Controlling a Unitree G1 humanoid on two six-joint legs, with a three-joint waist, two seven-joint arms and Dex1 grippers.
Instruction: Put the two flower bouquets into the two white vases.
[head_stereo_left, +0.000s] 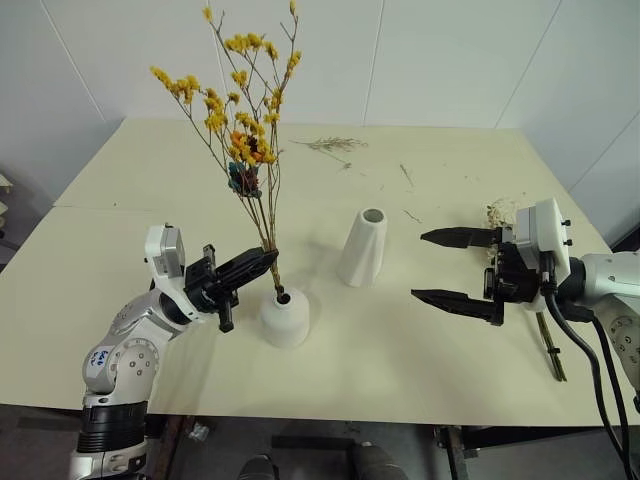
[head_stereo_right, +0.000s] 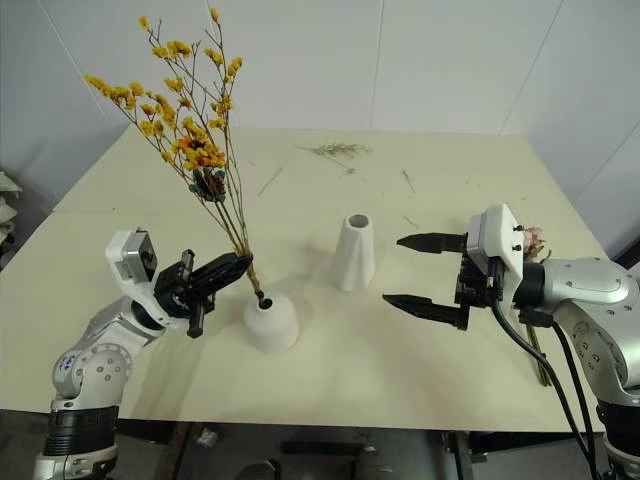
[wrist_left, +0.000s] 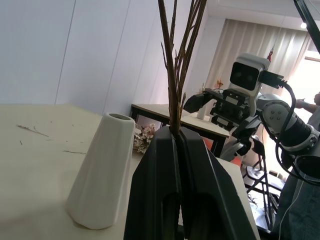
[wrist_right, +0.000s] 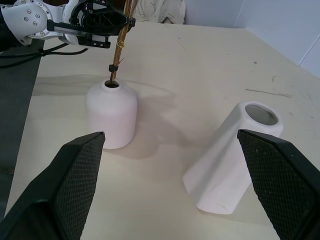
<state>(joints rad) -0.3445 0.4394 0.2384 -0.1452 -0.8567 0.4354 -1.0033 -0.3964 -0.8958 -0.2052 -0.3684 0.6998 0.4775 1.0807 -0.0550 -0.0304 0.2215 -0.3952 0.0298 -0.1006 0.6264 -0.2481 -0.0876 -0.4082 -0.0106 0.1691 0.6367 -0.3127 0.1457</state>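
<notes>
Thin brown stems (head_stereo_left: 262, 215) — squat matte vase (head_stereo_left: 285, 318).

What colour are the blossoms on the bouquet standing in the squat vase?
Yellow-orange, on thin brown stems; the bouquet in the squat vase shows best in the left eye view.

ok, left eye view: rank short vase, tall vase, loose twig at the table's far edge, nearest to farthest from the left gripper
1. Short vase: right beside the left gripper, just to its right and lower.
2. Tall vase: table centre, further right.
3. Loose twig: far edge of the table, well beyond both.
</notes>
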